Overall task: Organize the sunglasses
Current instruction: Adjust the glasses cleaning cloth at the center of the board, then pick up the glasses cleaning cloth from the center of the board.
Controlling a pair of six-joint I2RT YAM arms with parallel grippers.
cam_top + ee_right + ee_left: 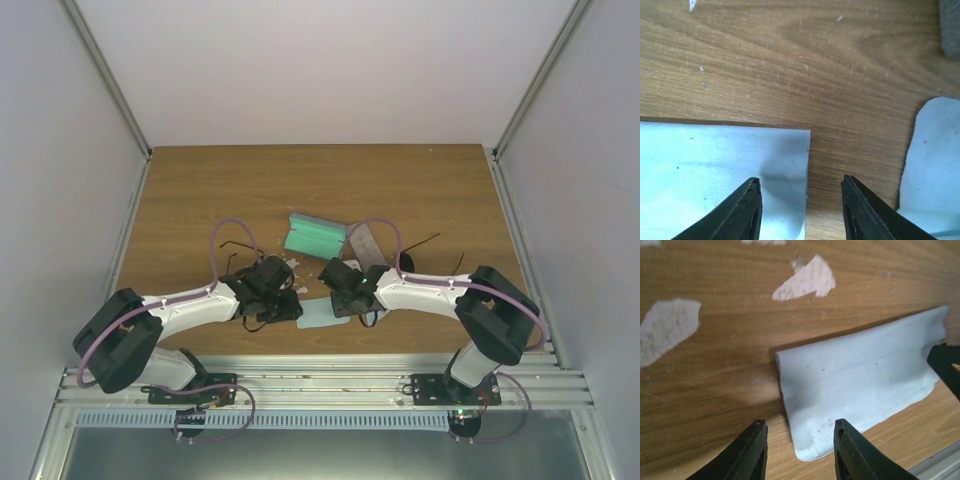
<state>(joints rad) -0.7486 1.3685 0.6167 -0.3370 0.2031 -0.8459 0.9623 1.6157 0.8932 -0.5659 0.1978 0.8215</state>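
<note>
Left sunglasses (238, 246) seemingly lay left of centre, behind the left arm; too small to be sure. Left jaws stood apart, gripping nothing, straddling one end of the light-blue cloth (860, 375) at the counter's (300, 180) near edge. Green-lined case (315, 235) sat open mid-counter. Right jaws were likewise apart and empty over the cloth's other end; probably both arms were about to grip it. Second sunglasses (407, 261) were probably right of the case. No legible writing.

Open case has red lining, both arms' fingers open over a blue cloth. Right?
No. The case has green lining, as the top view shows. The rest holds: the left fingers and right fingers are open over the blue cloth.
</note>
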